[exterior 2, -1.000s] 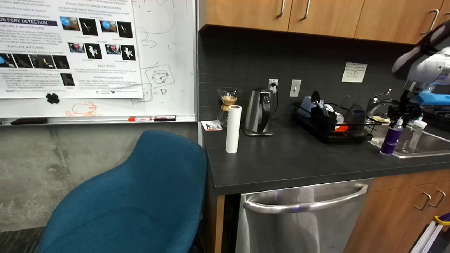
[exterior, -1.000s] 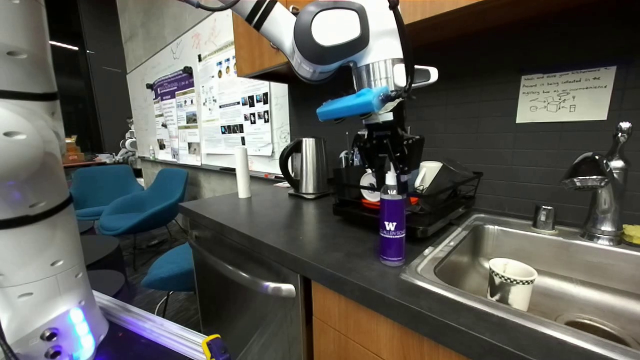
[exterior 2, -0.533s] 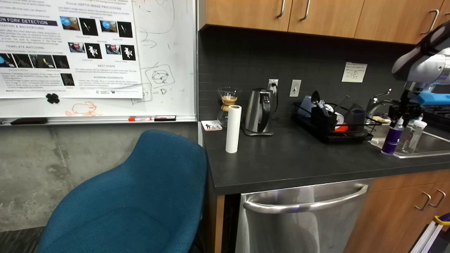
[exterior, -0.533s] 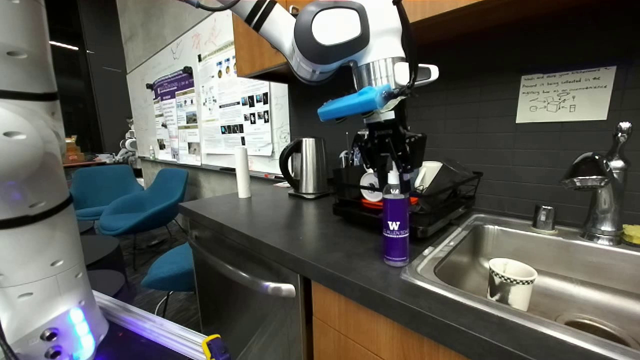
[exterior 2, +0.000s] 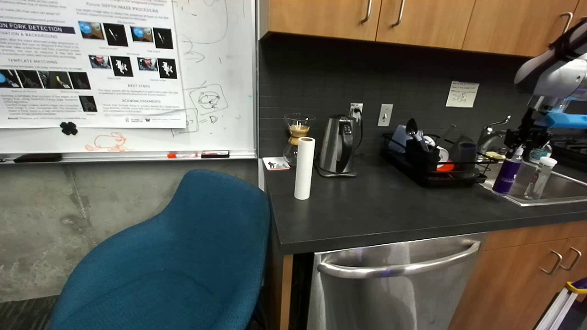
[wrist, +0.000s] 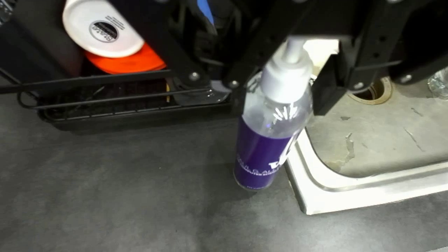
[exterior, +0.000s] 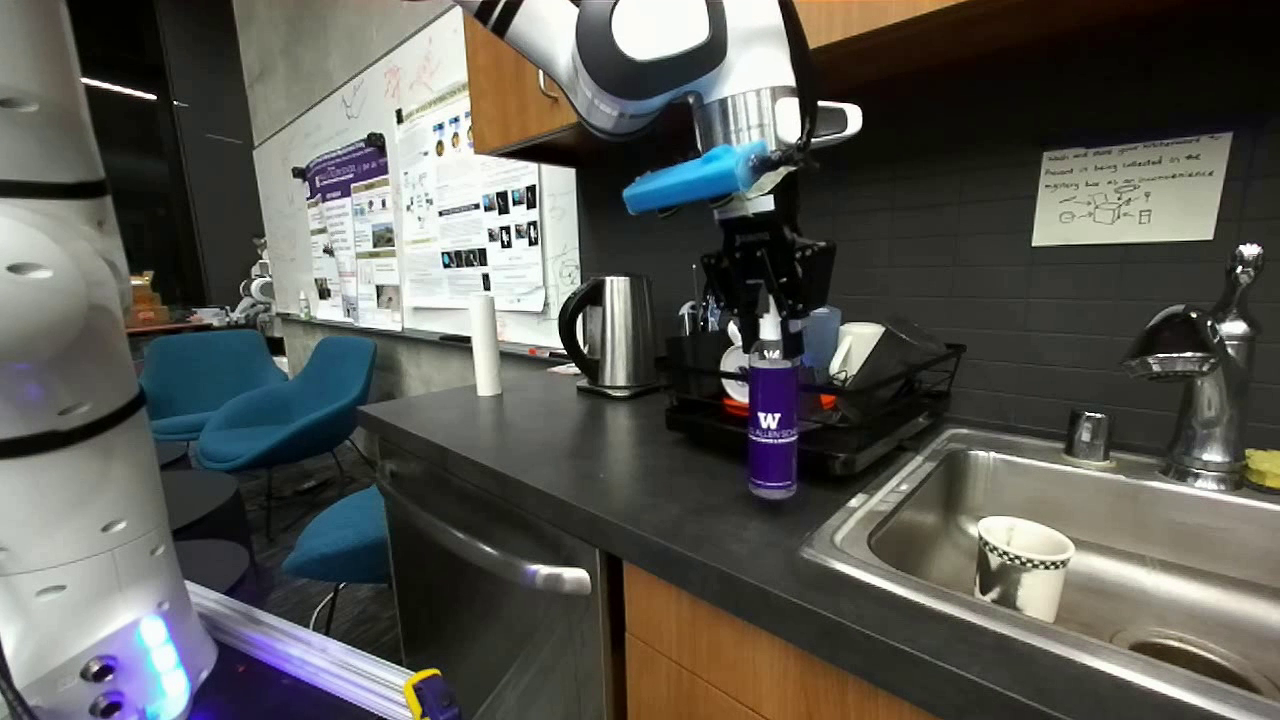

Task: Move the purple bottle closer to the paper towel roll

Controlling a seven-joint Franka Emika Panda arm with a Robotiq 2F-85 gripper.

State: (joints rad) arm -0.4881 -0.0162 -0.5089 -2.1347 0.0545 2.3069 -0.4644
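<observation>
The purple bottle (exterior: 773, 430) is a clear spray bottle with a purple label and white pump top. My gripper (exterior: 770, 345) is shut around its upper body, just below the pump, and holds it near upright. In the wrist view the bottle (wrist: 259, 150) stands between both fingers (wrist: 327, 91). Its base appears slightly above the counter, left of the sink corner. It also shows at the right in an exterior view (exterior 2: 508, 176). The paper towel roll (exterior 2: 304, 169), a thin white upright cylinder, stands at the counter's far end, well away from the bottle, in both exterior views.
A black dish rack (exterior 2: 431, 179) with dishes stands close behind the bottle. A steel kettle (exterior 2: 337, 146) stands beside the roll. The sink (exterior: 835, 545) holds a mug (exterior: 1022, 570). A clear bottle (exterior 2: 540, 178) stands by the sink. Cabinets (exterior 2: 422, 23) hang above.
The gripper and bottle first shifted slightly right, then moved up and left together in an exterior view. The bottle's base has risen. The paper towel roll has not moved.
</observation>
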